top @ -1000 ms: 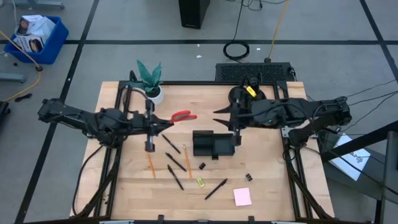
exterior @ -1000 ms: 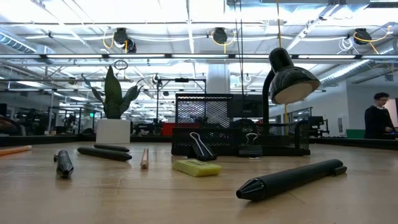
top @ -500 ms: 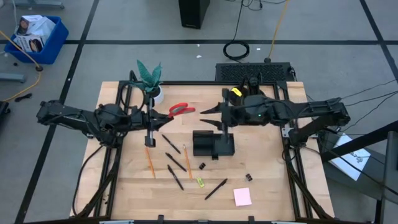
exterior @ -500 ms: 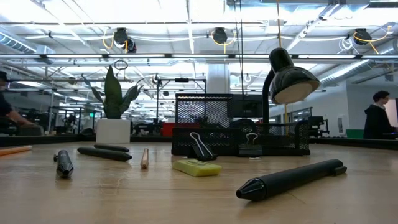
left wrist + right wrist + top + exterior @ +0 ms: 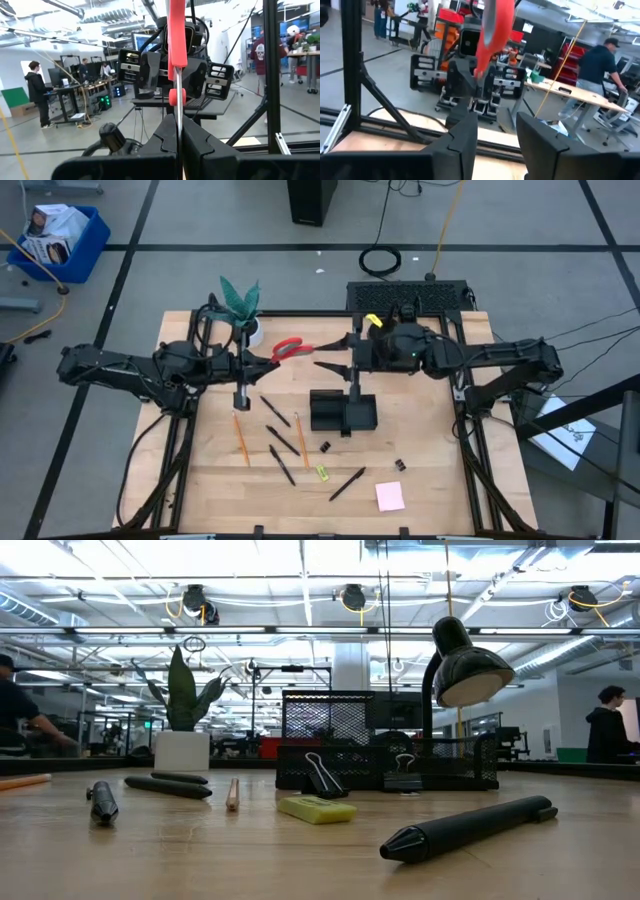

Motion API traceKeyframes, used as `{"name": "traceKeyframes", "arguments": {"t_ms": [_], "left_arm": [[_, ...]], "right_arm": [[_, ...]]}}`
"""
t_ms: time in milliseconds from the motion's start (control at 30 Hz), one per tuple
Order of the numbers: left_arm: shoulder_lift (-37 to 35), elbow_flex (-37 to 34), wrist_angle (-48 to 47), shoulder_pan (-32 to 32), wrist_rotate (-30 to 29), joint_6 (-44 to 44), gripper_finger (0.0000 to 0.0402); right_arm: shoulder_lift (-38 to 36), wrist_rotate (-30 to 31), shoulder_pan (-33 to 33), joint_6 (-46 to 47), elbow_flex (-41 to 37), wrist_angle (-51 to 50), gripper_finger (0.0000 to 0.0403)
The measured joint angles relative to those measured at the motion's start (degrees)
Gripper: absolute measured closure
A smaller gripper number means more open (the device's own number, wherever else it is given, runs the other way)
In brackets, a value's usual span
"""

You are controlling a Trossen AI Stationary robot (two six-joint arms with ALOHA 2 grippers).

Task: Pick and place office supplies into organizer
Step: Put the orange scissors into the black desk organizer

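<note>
Table [image 5: 420, 480], light wood, both arms reaching in toward the back centre, above the surface.

Organizer [image 5: 342, 411], black, mid-table; in low view it shows as a mesh tray [image 5: 385, 765] w/ a taller mesh section. Can't tell what's in the compartments.

Red-handled scissors [image 5: 291, 349] are off the table, held between the two arms near the plant [image 5: 240, 302] in its white pot. Left gripper [image 5: 268, 361] is clenched on the blades: left wrist view shows its fingers [image 5: 165, 140] pinched tight on the blade, red handle [image 5: 176, 35] standing up. Right gripper [image 5: 322, 361] is released, fingers [image 5: 462, 135] spread w/ a gap, just beside the scissors' handle end, not gripping.

Loose on table, in front of organizer: orange pencils [image 5: 241, 440], black pens [image 5: 283, 442], pink sticky-note pad [image 5: 390, 496], yellow-green piece [image 5: 322, 472], black clips [image 5: 325, 447].
</note>
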Motion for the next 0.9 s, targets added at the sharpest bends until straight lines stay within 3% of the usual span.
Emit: {"name": "traceKeyframes", "arguments": {"t_ms": [233,900], "left_arm": [[0.0,0.0,-0.6,1.4,0.3,-0.2,0.0402],[0.0,0.0,-3.4,4.1,-0.2,-0.4,0.0402]], "right_arm": [[0.0,-2.6,-1.8,0.7,-0.1,0.2,0.0246],[-0.7,-2.8,-3.5,1.1,-0.1,3.4,0.024]]}}
